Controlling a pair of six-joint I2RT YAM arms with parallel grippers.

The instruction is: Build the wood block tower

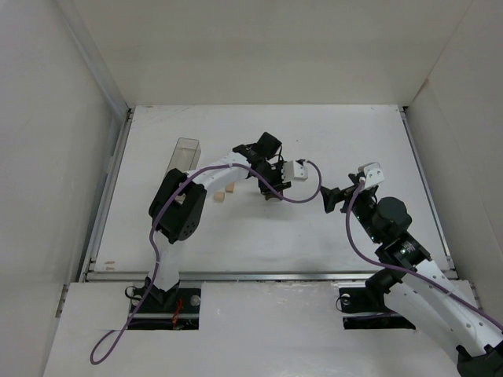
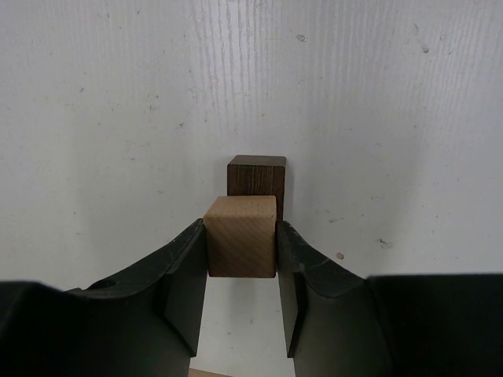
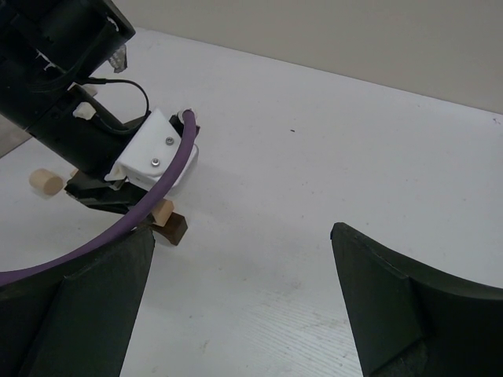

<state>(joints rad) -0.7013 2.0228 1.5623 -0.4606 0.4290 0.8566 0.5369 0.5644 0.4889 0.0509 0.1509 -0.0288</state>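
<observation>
While left pincer (image 2: 240,263) clamps pale cube (image 2: 240,237) just over dark block (image 2: 257,174) on table (image 2: 110,118), contact unclear, build barely begun: base laid, cube not yet released. Well apart, right pincer (image 3: 240,302) gapes empty. Loose pale pieces (image 1: 221,196) wait on table, unstacked.

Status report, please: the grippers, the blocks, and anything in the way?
Left gripper shut on tan cube, held at the dark block, contact unclear. Right gripper open, empty, apart. Spare pale pieces lie aside, not in the way.

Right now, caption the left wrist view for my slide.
Left hand holds a pale cube close to the dark brown block.
</observation>
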